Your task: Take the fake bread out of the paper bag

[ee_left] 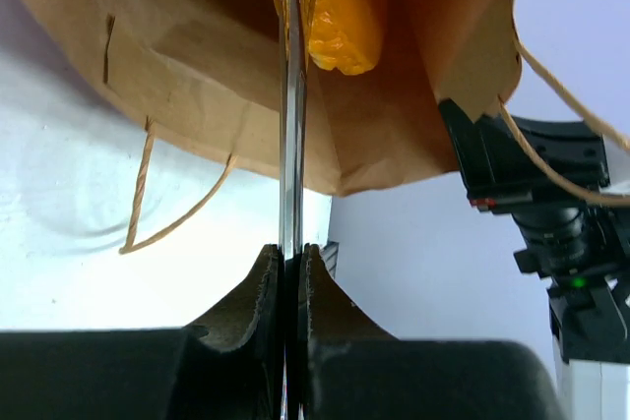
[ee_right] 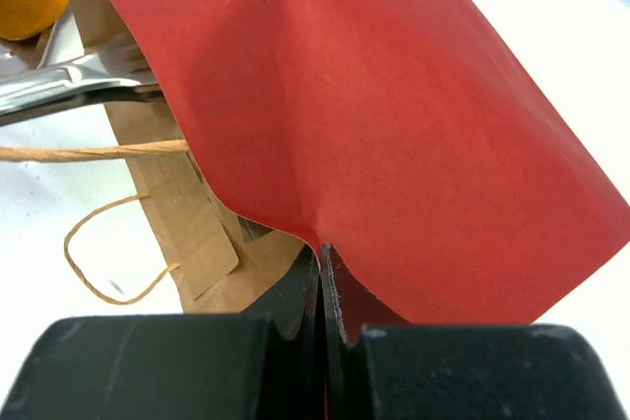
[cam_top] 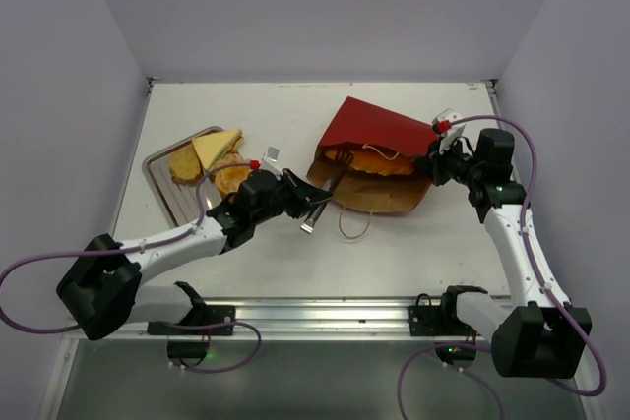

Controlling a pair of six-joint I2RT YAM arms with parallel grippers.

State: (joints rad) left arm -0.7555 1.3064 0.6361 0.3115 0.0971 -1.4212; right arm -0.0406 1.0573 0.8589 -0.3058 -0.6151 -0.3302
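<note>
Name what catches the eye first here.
The dark red paper bag lies on its side right of centre, the right tool pinched on its red edge. The left tool clamps metal tongs reaching into its mouth at an orange roll. At left, a metal tray holds a sandwich wedge and toast.

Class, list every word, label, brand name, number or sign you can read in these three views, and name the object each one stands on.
None can be read.
The paper bag is plain red outside and plain brown inside, with no print.
The metal tray, the tongs and the fake bread show no lettering.
The small pale square beside the tray is too small to read.
</note>
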